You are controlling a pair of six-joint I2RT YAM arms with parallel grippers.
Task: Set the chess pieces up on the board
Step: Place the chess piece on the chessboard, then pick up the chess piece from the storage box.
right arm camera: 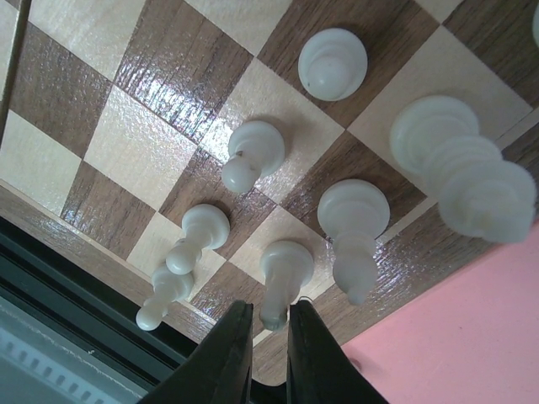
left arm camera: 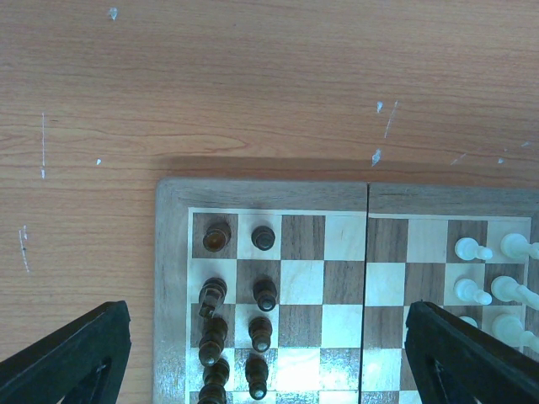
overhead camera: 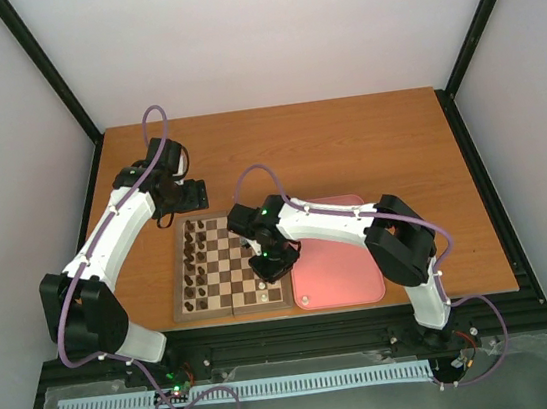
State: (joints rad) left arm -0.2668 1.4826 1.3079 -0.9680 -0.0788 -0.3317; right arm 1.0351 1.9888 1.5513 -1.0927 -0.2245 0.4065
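Observation:
The wooden checkered board (overhead camera: 176,278) lies on the table in front of the arms. Several cream-white chess pieces (right arm camera: 251,151) stand on its squares by the near right edge; some also show in the left wrist view (left arm camera: 472,250). My right gripper (right arm camera: 271,324) is low over that corner (overhead camera: 268,271), its fingers slightly open around the top of one cream-white piece (right arm camera: 285,268), whose base rests on a light square. My left gripper (left arm camera: 268,310) is open and empty above the board's far left corner (overhead camera: 187,198).
Dark brown pieces (left arm camera: 264,295) stand in two rows along the board's left side. A pink tray (overhead camera: 337,267) lies right of the board, touching it, with one small white piece (overhead camera: 304,301) at its near left corner. A black rail runs along the table's near edge.

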